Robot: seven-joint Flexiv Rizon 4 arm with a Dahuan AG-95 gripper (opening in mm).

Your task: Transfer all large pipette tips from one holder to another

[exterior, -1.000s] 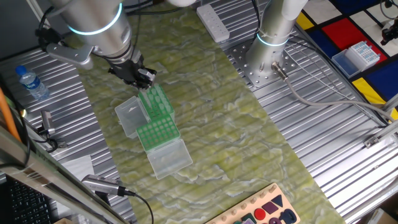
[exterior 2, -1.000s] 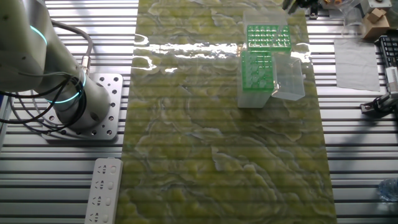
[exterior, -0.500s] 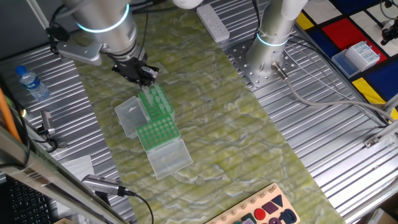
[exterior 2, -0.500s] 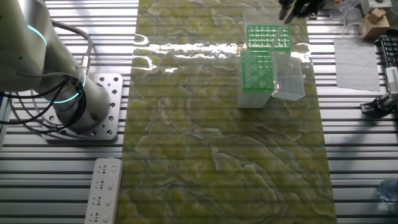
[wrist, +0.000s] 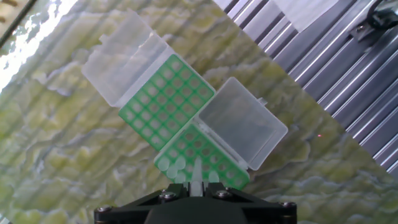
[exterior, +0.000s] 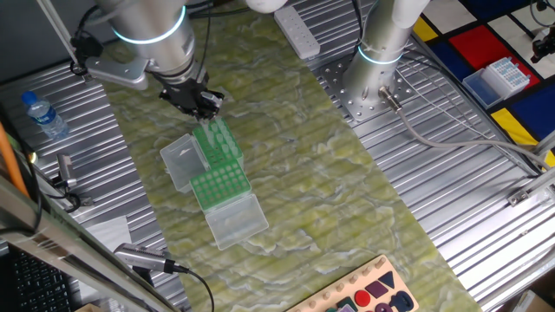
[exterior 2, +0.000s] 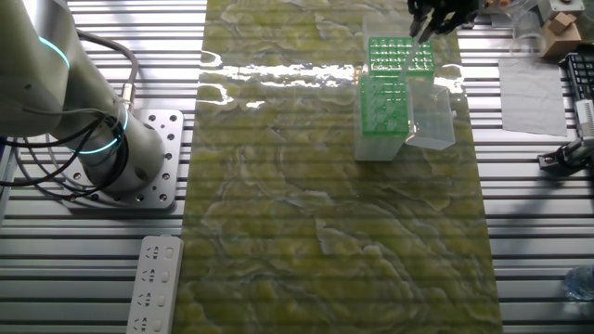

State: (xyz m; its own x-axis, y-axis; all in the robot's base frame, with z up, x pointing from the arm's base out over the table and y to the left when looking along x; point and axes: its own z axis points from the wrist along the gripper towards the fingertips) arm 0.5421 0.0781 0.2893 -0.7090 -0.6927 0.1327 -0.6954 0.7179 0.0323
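Note:
Two green racks lie side by side on the mottled green mat, each with its clear lid folded open. The nearer rack [wrist: 200, 155] [exterior: 217, 141] [exterior 2: 383, 105] carries large pipette tips [wrist: 172, 165] as pale dots along its near edge. The other rack [wrist: 166, 102] [exterior: 222, 185] [exterior 2: 401, 56] shows only bare holes. My gripper [wrist: 196, 182] [exterior: 202, 104] [exterior 2: 431, 19] hangs above the nearer rack, shut on one whitish tip [wrist: 196, 170] that points down between the fingers.
The clear lids [wrist: 241, 129] [wrist: 123, 56] stick out beside the racks. A water bottle [exterior: 43, 115] lies on the ribbed metal table at the left. A power strip [exterior: 297, 33], the arm's base [exterior: 380, 61], a blue tip box [exterior: 499, 78] and a shape board [exterior: 373, 295] are further off.
The gripper has shifted a little sideways above the racks, still shut on the tip. The racks and lids have not moved.

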